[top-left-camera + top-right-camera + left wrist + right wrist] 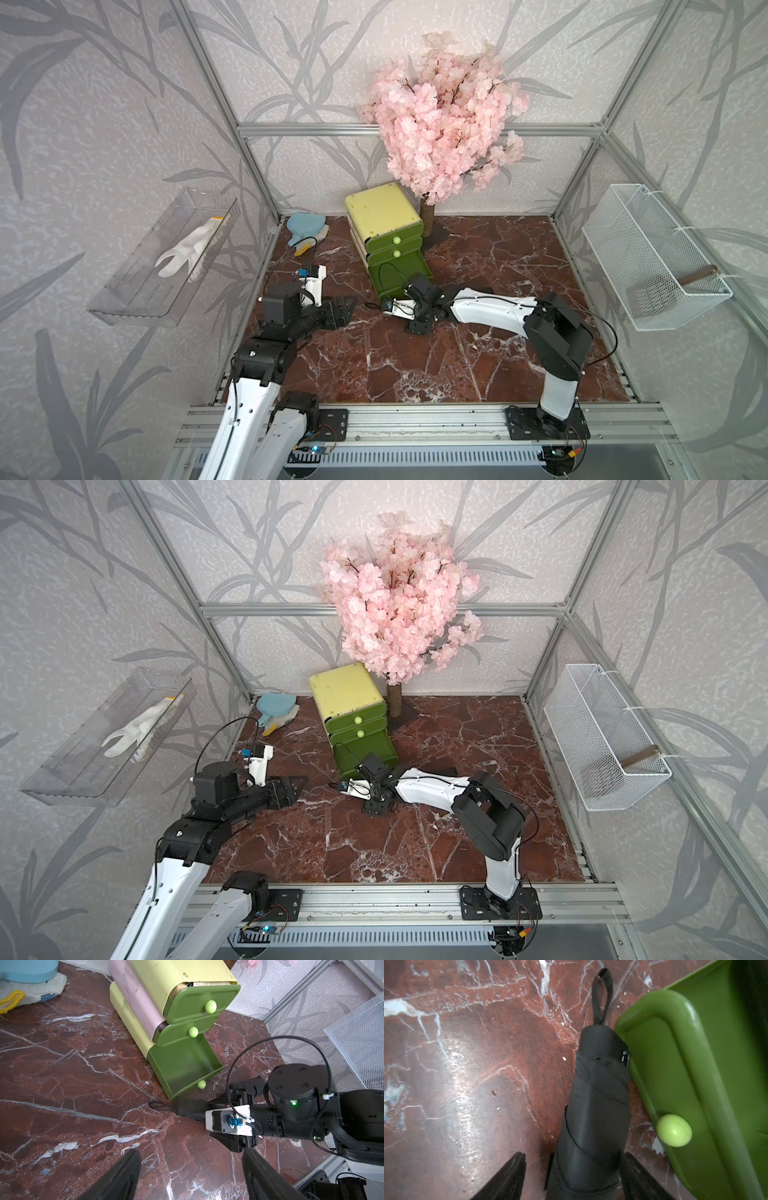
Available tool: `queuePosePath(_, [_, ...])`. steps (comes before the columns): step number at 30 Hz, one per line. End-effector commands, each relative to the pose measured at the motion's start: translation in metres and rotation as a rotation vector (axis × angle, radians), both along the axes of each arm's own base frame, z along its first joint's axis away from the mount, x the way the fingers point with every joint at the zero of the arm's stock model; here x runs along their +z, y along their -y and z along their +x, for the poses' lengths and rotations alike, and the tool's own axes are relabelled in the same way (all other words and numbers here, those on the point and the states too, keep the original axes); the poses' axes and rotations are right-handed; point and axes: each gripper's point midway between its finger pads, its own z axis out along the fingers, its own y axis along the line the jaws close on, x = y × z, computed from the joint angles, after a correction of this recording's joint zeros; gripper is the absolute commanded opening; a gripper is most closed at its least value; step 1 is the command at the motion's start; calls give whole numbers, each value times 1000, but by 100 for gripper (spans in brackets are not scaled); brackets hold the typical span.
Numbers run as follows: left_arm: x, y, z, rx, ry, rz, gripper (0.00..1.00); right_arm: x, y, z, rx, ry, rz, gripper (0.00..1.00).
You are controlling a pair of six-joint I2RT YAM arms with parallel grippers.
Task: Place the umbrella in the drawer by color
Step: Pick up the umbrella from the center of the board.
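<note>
Right gripper [573,1155] straddles the folded black umbrella [598,1093], jaws spread, visible gap on one side, not pinching. Umbrella lies on the marble tabletop [467,1064], against the front of the pulled-out bottom green drawer [695,1053] by its knob [674,1130]. Left gripper [191,1153] jaws spread wide, holding nothing, near the drawer cabinet [382,216]
</note>
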Motion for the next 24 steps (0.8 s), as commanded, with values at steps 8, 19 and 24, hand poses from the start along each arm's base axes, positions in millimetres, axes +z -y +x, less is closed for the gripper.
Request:
queuePosePath(8, [-3, 1, -3, -10, 0, 7, 81, -25, 22, -7, 20, -93, -185, 70])
queuePosePath(19, [-2, -2, -4, 3, 9, 14, 81, -40, 27, -2, 58, -107, -297, 61])
queuePosePath(24, [-2, -7, -3, 25, 10, 39, 81, -30, 31, -16, 114, -178, -337, 26])
